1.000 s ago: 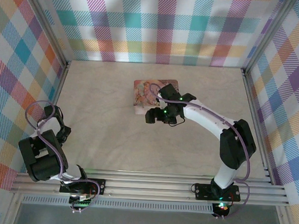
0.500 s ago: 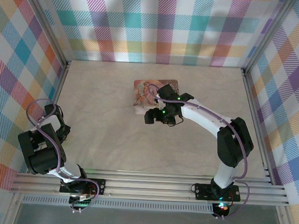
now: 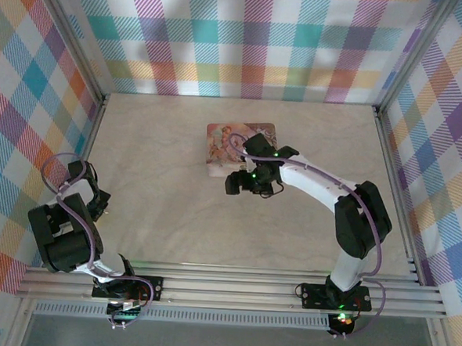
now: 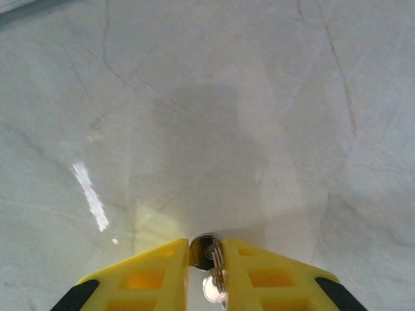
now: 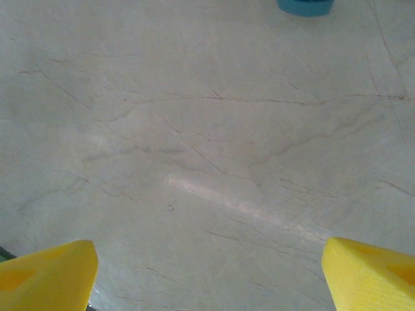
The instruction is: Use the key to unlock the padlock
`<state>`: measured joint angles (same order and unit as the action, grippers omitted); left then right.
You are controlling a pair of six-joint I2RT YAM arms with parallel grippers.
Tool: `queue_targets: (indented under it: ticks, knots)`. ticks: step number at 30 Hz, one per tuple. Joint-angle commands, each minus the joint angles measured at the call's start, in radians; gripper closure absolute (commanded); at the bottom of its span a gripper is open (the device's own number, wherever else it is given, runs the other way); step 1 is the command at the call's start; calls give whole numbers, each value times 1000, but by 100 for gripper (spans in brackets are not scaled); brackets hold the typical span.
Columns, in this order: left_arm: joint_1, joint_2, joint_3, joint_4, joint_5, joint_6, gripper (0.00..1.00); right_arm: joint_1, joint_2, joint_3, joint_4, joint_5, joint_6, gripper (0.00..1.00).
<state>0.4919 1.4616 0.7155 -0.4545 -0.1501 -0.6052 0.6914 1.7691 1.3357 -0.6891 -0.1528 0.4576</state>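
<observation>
My left gripper (image 4: 206, 249) is shut on a small silvery key (image 4: 218, 267) with a ring; the key stands between the yellow fingers (image 4: 152, 272) just above the pale table. In the top view the left gripper (image 3: 90, 198) sits at the far left near the wall. My right gripper (image 5: 207, 249) is wide open over bare table with nothing between its yellow fingertips (image 5: 55, 265). A blue body, apparently the padlock (image 5: 305, 6), is cut off by the top edge of the right wrist view, well ahead of the fingers. The right gripper (image 3: 238, 181) hovers by the pink tin (image 3: 219, 143).
The pink illustrated tin lies mid-table, partly covered by the right arm (image 3: 317, 182). Plaid walls (image 3: 247, 41) enclose the table on the back and both sides. An aluminium rail (image 3: 232, 287) runs along the near edge.
The left arm has pulled back a little towards the left wall. The right gripper has shifted slightly beside the tin.
</observation>
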Motion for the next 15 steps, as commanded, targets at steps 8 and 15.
queue_targets:
  ticks: [8, 15]
  knots:
    - [-282, -50, -17, -8, 224, -49, 91, -8, -163, -152, 87, 54, 64, 11]
    - [-634, -63, 121, -31, 255, -155, 96, -10, -307, -336, 232, 87, 64, 17]
